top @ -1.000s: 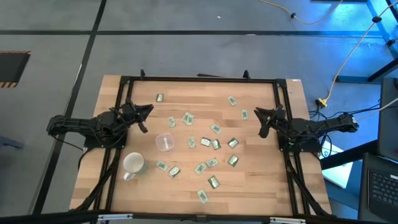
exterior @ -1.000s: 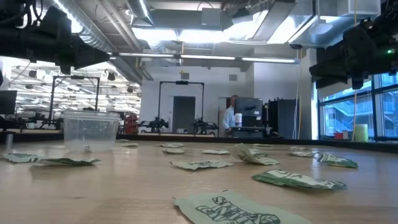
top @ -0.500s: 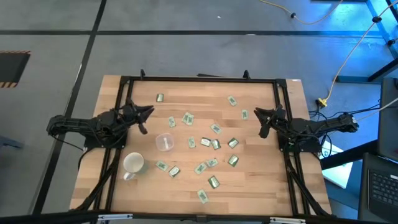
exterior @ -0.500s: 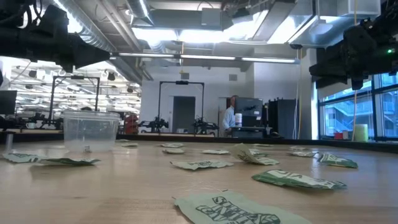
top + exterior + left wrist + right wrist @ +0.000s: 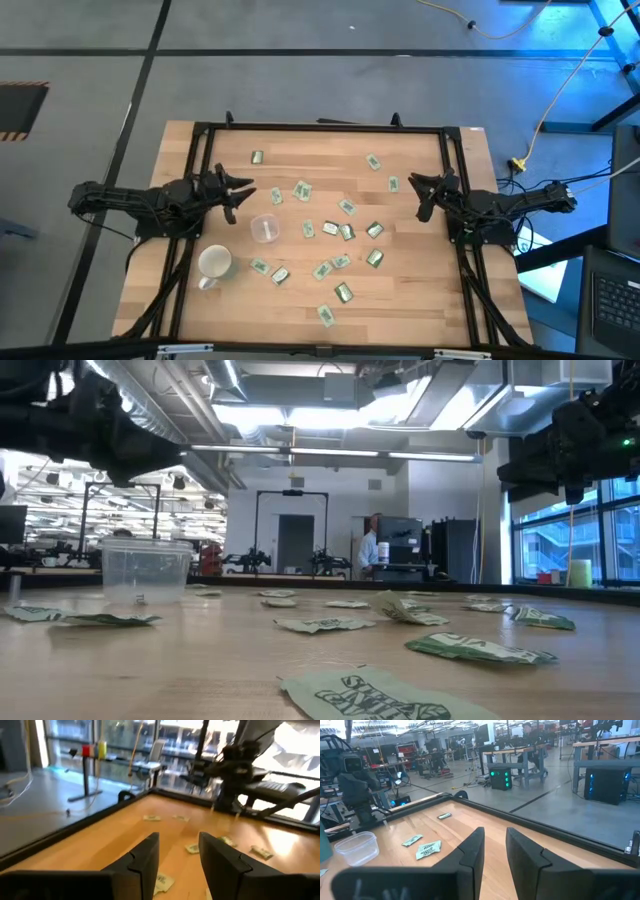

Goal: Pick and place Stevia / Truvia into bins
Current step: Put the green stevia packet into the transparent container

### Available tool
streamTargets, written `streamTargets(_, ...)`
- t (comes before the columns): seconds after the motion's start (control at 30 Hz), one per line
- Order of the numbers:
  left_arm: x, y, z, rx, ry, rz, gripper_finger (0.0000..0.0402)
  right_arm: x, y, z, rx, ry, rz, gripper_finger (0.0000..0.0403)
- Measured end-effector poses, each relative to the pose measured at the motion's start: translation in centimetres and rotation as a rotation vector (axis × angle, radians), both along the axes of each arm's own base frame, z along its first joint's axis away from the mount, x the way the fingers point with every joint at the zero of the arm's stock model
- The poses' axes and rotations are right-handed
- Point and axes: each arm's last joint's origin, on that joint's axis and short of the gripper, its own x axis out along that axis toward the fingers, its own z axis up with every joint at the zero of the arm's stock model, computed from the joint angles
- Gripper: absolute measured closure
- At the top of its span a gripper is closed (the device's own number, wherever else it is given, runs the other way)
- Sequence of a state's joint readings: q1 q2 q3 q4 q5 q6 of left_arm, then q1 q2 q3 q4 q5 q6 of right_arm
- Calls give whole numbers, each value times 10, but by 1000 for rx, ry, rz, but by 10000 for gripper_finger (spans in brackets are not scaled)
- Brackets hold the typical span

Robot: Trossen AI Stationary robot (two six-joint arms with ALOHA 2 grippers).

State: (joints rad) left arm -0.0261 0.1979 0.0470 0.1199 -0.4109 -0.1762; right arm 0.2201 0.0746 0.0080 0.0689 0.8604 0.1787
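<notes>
Several green and white Stevia sachets lie flat and scattered over the middle and right of the wooden table; the low view shows them too. The clear plastic cup stands upright on its base left of centre, also seen in the low view and the right wrist view. My left gripper hovers open above the table, just far-left of the cup. In its wrist view nothing sits between the fingers. My right gripper waits open near the right edge, empty.
An opaque white mug stands near-left of the cup. A black frame rail runs around the table's far edge and sides. One sachet lies near the far-left corner, another close to the near edge.
My left gripper has reached out toward the table's right and slightly toward the near edge, closing in on the cup. The right arm, cup and sachets have kept still.
</notes>
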Motion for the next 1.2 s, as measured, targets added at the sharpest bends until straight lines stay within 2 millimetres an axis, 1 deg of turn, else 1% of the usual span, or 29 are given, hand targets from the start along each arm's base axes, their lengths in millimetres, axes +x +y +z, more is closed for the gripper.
streamTargets(0.13, 14, 2, 18, -16, 109, 15, 271, 0, 0, 0, -1, 1, 0, 318)
streamTargets(0.3, 40, 12, 43, -68, 370, 86, 272, 0, 0, 0, -1, 1, 0, 318)
streamTargets(0.4, 59, 20, 56, -126, 546, 48, 272, 0, 0, 0, 0, 0, 0, 318)
streamTargets(0.5, 78, 28, 60, -114, 728, -21, 272, 0, 0, 0, -1, 0, 0, 318)
streamTargets(0.63, 98, 38, 53, -97, 909, -102, 272, 0, 0, 0, 0, 0, 0, 318)
streamTargets(0.8, 116, 53, 34, -22, 1061, -188, 272, 0, 0, 0, 0, 0, 0, 318)
streamTargets(1.0, 126, 66, 13, 27, 1190, -241, 272, 0, 0, 0, 0, 0, -1, 318)
streamTargets(1.2, 130, 70, -1, 179, 1295, -372, 276, 0, 0, 0, -2, 2, 0, 318)
